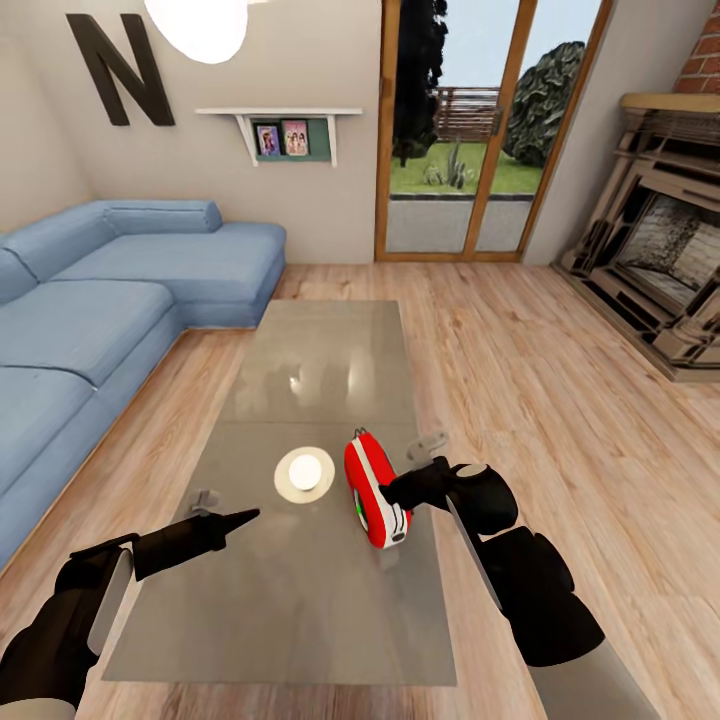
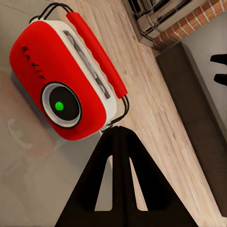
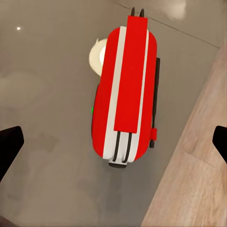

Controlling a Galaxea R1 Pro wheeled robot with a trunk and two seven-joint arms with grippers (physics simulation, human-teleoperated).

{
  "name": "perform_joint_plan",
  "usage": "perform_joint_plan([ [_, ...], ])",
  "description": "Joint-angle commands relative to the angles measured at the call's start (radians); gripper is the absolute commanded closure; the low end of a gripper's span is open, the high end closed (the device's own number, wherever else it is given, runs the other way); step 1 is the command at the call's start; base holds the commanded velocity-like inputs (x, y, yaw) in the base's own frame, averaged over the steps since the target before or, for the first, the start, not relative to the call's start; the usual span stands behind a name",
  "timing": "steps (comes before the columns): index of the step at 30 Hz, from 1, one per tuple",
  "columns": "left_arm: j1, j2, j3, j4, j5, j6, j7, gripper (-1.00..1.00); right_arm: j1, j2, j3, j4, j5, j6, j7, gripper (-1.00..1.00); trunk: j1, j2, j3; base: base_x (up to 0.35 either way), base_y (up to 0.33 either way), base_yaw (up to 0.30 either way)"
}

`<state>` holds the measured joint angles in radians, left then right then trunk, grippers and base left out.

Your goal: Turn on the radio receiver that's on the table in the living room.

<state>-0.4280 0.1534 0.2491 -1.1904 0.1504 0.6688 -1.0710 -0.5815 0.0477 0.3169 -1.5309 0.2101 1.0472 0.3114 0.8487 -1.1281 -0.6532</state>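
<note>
Head view, table: long low top, glossy grey-brown, reflective; runs away from the robot toward the glass doors.
Radio receiver: red with a white trim band, standing on the near half of the table close to its right edge; dial face turned toward the left arm.
Dial, left wrist view: round, dark, with a green light at its centre; broad red handle over the top of the radio receiver.
Cream disc: flat on the table, just beside the radio receiver on its dial side.
Right gripper: at the radio receiver's back; right wrist view shows the fingertips spread wide to either side of the radio receiver, apart from it.
Left gripper: above the table, near the disc; fingers pressed together to a point in the left wrist view.
Containers: no contents to list.
Room: light wood plank floor, blue sectional sofa, brick fireplace, wall shelf with pictures, large letter N.
</note>
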Motion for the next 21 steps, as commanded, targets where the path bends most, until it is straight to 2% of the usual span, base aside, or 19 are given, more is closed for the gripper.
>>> perform_joint_plan([
  [1,0.000,0.000,0.000,0.000,0.000,0.000,0.000,1.00,0.000,0.000,0.000,0.000,0.000,0.000,0.000,-1.00,0.000,0.000,0.002,0.000,0.000,0.000],
  [21,0.000,0.000,-0.001,0.000,0.000,0.000,0.000,1.00,0.000,-0.001,0.000,0.000,0.000,0.000,-0.001,-1.00,0.000,0.000,0.033,0.000,0.000,0.000],
])
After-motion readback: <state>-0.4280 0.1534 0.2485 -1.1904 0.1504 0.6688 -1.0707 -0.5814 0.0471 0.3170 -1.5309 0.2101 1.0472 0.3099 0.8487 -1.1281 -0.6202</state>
